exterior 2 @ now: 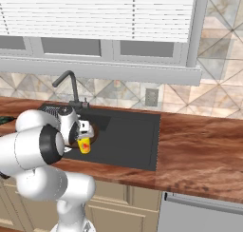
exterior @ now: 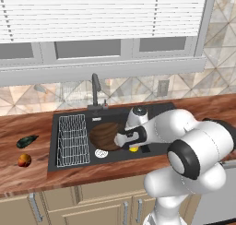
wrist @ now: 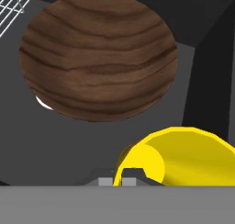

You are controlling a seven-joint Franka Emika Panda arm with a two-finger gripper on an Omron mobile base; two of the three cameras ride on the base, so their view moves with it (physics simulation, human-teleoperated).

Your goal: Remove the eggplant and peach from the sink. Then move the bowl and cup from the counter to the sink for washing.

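My gripper (exterior: 133,145) hangs over the black sink (exterior: 59,122) and is shut on the rim of the yellow cup (exterior: 133,149), which is tilted in the grip. In the right base view the cup (exterior 2: 84,146) shows its red mark below the gripper (exterior 2: 84,139). The brown wood-grain bowl (exterior: 103,135) lies in the basin, just left of the cup. In the hand view the bowl (wrist: 98,55) is ahead and the cup (wrist: 183,156) is beside the gripper (wrist: 118,181). The eggplant (exterior: 26,141) and the peach (exterior: 24,160) lie on the counter left of the sink.
A wire rack (exterior: 73,139) covers the sink's left part, with the silver drain (exterior: 101,153) beside it. The dark faucet (exterior: 95,90) stands behind the basin. The sink's flat right part (exterior 2: 137,131) is bare, and wooden counter (exterior 2: 199,145) stretches to its right.
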